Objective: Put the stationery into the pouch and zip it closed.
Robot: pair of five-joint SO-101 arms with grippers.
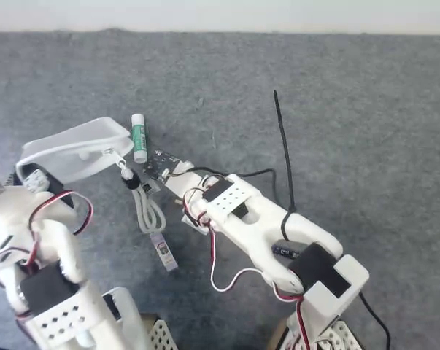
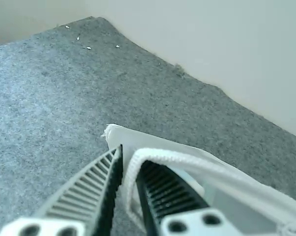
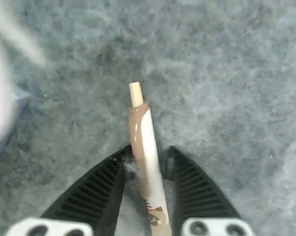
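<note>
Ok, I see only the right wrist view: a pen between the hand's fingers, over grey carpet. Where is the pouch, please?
Observer: The left hand grips the pouch by its rim, at the left side in the high view.
Operator: Is other stationery outside the pouch?
Observer: Yes, a glue stick lies on the carpet beside the pouch.
</note>
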